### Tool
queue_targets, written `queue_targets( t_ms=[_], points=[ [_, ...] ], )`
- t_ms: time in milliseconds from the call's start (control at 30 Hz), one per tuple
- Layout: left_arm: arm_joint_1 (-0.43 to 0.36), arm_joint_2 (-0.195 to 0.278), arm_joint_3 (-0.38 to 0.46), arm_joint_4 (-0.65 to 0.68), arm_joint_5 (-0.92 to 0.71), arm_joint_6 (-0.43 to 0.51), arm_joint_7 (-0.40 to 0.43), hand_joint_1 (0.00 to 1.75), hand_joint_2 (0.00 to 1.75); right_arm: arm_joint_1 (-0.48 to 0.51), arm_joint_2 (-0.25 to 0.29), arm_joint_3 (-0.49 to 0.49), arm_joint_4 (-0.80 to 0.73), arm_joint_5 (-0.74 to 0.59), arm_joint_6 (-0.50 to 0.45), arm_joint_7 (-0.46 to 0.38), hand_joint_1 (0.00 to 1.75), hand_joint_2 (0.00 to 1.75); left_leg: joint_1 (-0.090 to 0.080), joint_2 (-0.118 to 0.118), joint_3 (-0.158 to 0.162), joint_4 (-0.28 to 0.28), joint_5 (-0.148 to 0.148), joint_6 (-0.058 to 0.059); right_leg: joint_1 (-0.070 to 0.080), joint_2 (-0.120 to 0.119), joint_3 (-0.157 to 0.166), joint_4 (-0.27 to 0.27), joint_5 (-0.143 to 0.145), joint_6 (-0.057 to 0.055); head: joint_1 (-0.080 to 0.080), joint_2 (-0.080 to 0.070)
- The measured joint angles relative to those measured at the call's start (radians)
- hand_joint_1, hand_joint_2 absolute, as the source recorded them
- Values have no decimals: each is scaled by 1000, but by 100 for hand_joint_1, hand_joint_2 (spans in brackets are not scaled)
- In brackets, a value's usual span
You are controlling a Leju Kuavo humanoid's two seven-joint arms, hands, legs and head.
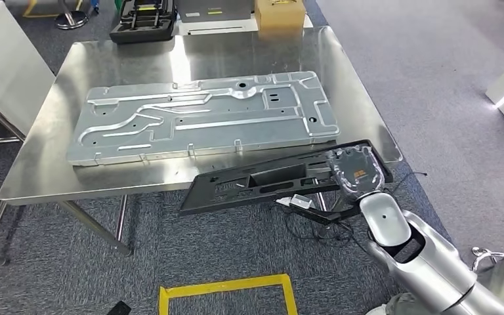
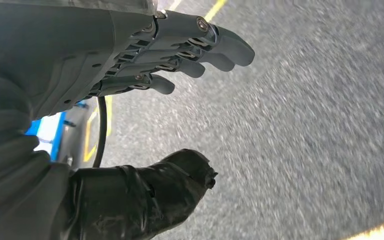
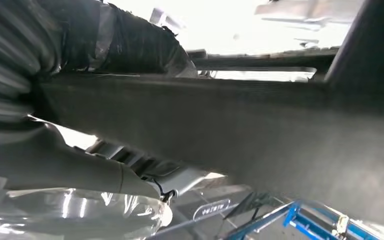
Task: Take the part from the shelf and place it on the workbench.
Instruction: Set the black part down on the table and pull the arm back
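A long black plastic part (image 1: 262,180) hangs in the air just off the front right edge of the steel workbench (image 1: 39,164). My right hand (image 1: 356,169) grips its right end, thumb and fingers on either side of the panel. The right wrist view shows the part's dark underside (image 3: 240,130) up close, with my thumb (image 3: 130,42) over one face and fingers (image 3: 130,160) under the other. My left hand (image 2: 180,47) hangs over grey carpet with fingers straight, apart from the thumb (image 2: 180,175), and holds nothing.
A large silver stamped metal panel (image 1: 203,118) lies across the middle of the workbench. A black case (image 1: 143,23) and a cardboard box (image 1: 279,13) stand beyond its far edge. Yellow floor tape (image 1: 226,289) marks the carpet near me. Loose cables (image 1: 315,223) trail under the part.
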Motion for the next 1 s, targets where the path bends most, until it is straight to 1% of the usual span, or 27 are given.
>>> queue_targets(
  t_ms=[33,67,133,167,200,233,267,300,333,367,400,467,500,533,567,600,633,667,700,733,800,833,867,900,933,967,1000],
  points=[
    [-1,12,0,0,2,0,15,0,175,7,-11,-4,-8,8,10,-1,175,175,0,-1,4,4,-8,-8,2,-1,6,-21,16,-9,-1,0],
    [-3,24,0,0,4,0,31,0,175,17,-23,-9,-17,18,20,-2,175,175,0,-2,9,9,-12,-14,6,-1,8,-22,11,-19,-1,0],
    [-4,46,0,0,7,-1,60,0,175,34,-48,-23,-41,48,34,-4,175,175,1,-1,3,28,-11,-25,6,0,19,-24,11,-36,-2,0],
    [-5,56,0,0,8,-1,70,0,175,39,-60,-32,-53,69,39,-4,175,175,2,1,-14,60,-9,-29,4,0,27,-26,7,-43,-2,0],
    [-6,63,0,0,10,-2,77,0,175,42,-71,-40,-65,92,42,-5,175,175,3,2,-43,108,-12,-34,3,0,36,-29,3,-47,-4,0],
    [-7,68,0,0,12,-2,80,0,175,45,-83,-49,-76,115,44,-6,175,175,4,5,-82,169,-24,-39,2,0,44,-31,-4,-51,-4,0],
    [-8,72,0,0,14,-2,82,0,175,50,-95,-58,-88,136,46,-6,175,175,5,5,-125,229,-46,-44,2,-1,51,-31,-11,-53,-5,0],
    [-7,74,0,0,16,-2,81,0,175,56,-105,-66,-99,157,46,-5,175,175,6,6,-162,274,-73,-47,2,0,60,-31,-19,-54,-5,0],
    [-6,74,0,0,18,-2,79,0,175,64,-115,-74,-110,178,43,-1,175,175,6,6,-189,293,-94,-49,2,0,71,-31,-29,-54,-5,0],
    [-4,73,0,0,18,-2,76,0,175,75,-125,-85,-123,201,34,4,175,175,6,6,-201,282,-95,-48,3,0,84,-31,-39,-53,-5,0],
    [-3,72,0,0,19,-2,71,0,175,86,-134,-98,-138,226,19,10,175,175,6,6,-199,242,-72,-44,4,0,98,-31,-49,-52,-5,0],
    [-1,69,0,0,19,-3,62,0,175,105,-151,-133,-172,264,-24,21,175,175,3,6,-175,115,32,-29,6,1,126,-31,-70,-48,-5,0],
    [0,67,0,0,19,-3,57,0,175,113,-156,-152,-189,272,-49,25,175,175,0,6,-162,67,68,-21,8,3,134,-31,-81,-44,-5,0],
    [1,66,0,0,19,-4,52,0,175,123,-162,-169,-205,274,-75,31,175,175,-3,5,-155,37,93,-15,9,5,142,-31,-89,-37,-5,0],
    [2,63,0,0,18,-5,47,0,175,135,-170,-185,-220,275,-104,40,175,175,-5,4,-151,24,96,-8,11,8,148,-27,-92,-31,-4,0],
    [3,60,0,0,17,-5,41,0,175,147,-178,-200,-237,276,-135,52,175,175,-4,3,-141,21,86,-2,11,9,153,-26,-95,-24,-3,0],
    [2,57,0,0,17,-5,37,0,175,156,-189,-214,-252,276,-164,67,175,175,-4,3,-131,16,88,3,9,8,157,-18,-98,-20,-2,0],
    [1,54,0,0,16,-5,32,0,175,160,-200,-228,-265,276,-192,88,175,175,-3,3,-120,11,85,10,8,7,151,1,-102,-16,-1,0],
    [-1,51,0,0,15,-4,27,0,175,158,-211,-242,-276,276,-219,112,175,175,-3,4,-108,9,82,15,6,6,134,36,-115,-13,0,0],
    [-3,50,0,0,15,-3,23,0,175,156,-221,-253,-286,276,-241,136,175,175,-3,5,-100,8,78,18,5,5,103,88,-135,-9,1,0],
    [-3,46,0,0,15,-2,16,0,175,151,-242,-268,-302,276,-271,169,175,175,-4,6,-86,8,64,22,5,5,24,205,-184,-2,2,0],
    [-3,43,0,0,15,-2,15,0,175,151,-250,-270,-308,276,-277,174,175,175,-4,6,-77,9,55,22,5,5,-7,237,-199,0,2,0],
    [-3,40,0,0,15,-2,15,0,175,152,-256,-271,-313,276,-278,175,175,175,-4,6,-65,9,46,21,5,5,-23,237,-196,1,2,0],
    [-2,38,0,0,15,-2,15,0,175,153,-261,-272,-318,276,-279,176,175,175,-4,5,-52,10,36,20,5,4,-25,205,-172,0,2,0],
    [-2,35,0,0,15,-2,14,0,175,153,-267,-273,-322,276,-280,179,175,175,-4,4,-38,11,26,18,5,4,-16,147,-125,-3,2,0],
    [-3,33,0,0,15,-2,14,0,175,153,-274,-274,-326,276,-283,183,175,175,-5,3,-26,14,16,16,7,5,-5,83,-70,-8,2,0],
    [-3,32,0,0,15,-1,12,0,175,154,-281,-275,-330,276,-287,190,175,175,-5,1,-18,16,8,12,10,4,3,32,-31,-15,1,0]
  ],
)
